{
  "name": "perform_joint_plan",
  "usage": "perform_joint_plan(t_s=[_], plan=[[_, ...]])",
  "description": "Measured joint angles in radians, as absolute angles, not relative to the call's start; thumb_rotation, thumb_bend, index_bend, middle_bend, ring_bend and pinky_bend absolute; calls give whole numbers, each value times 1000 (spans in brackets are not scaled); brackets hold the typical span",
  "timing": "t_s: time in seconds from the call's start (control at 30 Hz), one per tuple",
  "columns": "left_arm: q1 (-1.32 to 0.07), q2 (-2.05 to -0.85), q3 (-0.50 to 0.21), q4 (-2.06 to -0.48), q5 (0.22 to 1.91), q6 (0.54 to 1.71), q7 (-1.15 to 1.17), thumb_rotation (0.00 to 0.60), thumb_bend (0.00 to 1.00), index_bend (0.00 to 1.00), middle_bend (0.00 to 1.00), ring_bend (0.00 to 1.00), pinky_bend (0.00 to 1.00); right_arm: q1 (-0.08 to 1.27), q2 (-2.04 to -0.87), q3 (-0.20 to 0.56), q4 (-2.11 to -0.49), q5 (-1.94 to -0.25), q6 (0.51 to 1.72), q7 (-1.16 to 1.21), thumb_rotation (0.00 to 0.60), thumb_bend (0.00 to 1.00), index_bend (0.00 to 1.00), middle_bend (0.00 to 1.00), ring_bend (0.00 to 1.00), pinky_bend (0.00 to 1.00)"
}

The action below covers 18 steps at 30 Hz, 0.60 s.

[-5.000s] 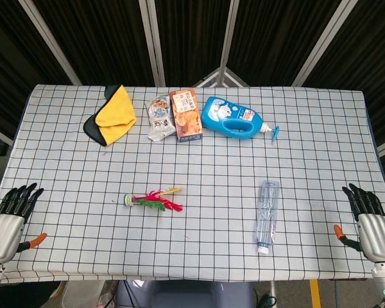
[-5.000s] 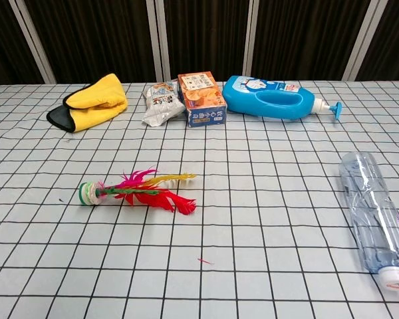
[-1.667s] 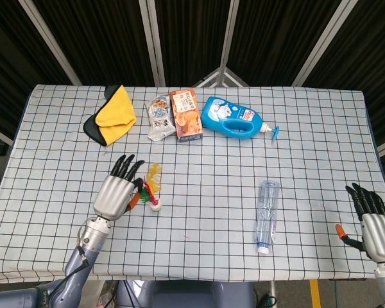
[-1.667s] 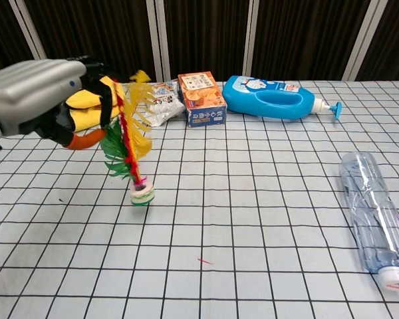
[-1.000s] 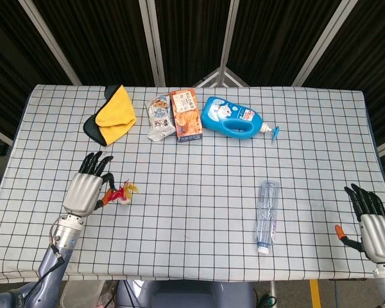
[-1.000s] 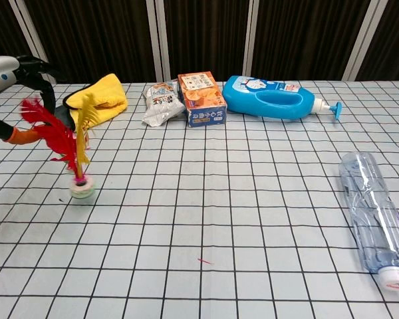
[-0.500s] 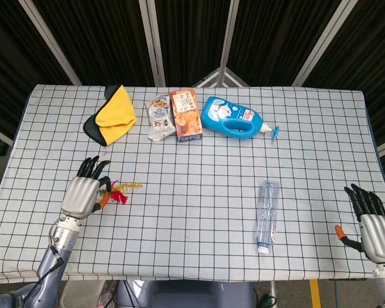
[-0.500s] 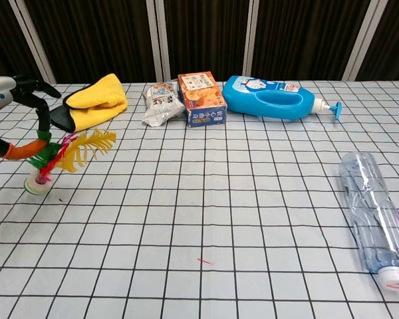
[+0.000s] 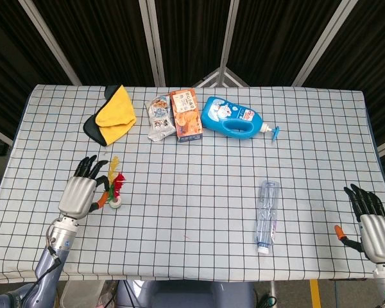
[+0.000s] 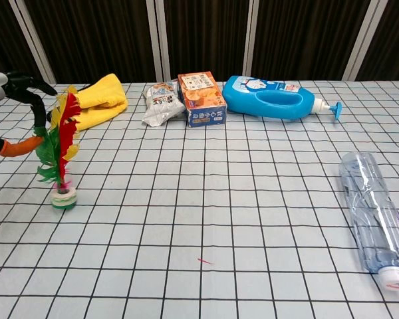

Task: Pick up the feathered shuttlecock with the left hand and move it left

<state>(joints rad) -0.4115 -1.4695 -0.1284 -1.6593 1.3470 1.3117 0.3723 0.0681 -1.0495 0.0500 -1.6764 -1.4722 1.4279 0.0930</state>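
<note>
The feathered shuttlecock [image 9: 115, 190] [image 10: 62, 154] stands upright at the left of the checked table, its red, yellow and green feathers up and its white-green base on or just above the cloth. My left hand [image 9: 79, 192] is right beside it on its left. In the chest view only part of the left hand [image 10: 14, 114] shows at the left edge, its orange thumb and a black finger closing on the lower feathers. My right hand [image 9: 372, 222] rests open at the table's front right edge, holding nothing.
A yellow-and-black cloth [image 9: 112, 115] lies behind the shuttlecock. A snack bag [image 9: 159, 119], an orange box [image 9: 185, 115] and a blue detergent bottle [image 9: 231, 117] line the back. A clear plastic bottle [image 9: 267, 215] lies at the front right.
My left hand lifted the shuttlecock from left of the table's middle and brought it back close to where it lay. In the last half second it swung from tilted to upright with its base low at the table.
</note>
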Motion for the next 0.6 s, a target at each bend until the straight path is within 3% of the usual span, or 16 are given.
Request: perform_joint_plan(t_s=[0.27,0.43,0.53,0.6], plan=[[-411,-1475,-120,-1653,1346,1305,373,600,537,568,133,0,0,68,-1049,50,-1677,-1471,1426,93,600,394,0,0,0,0],[-408,-1475,-113,-1649,1343,1300,372,600,252,290,57,0,0,68,-1048,50,-1677,-1470,1425,93,600,394,0,0,0,0],[-406,-1471,-112,-1650,1353,1304,353,600,151,129,19,0,0,68,-1047,50,-1677,-1470,1425,94,600,394,0,0,0,0],[-402,-1465,-111,-1656,1363,1311,328,600,140,93,13,0,0,69,-1047,50,-1677,-1471,1424,93,600,393,0,0,0,0]])
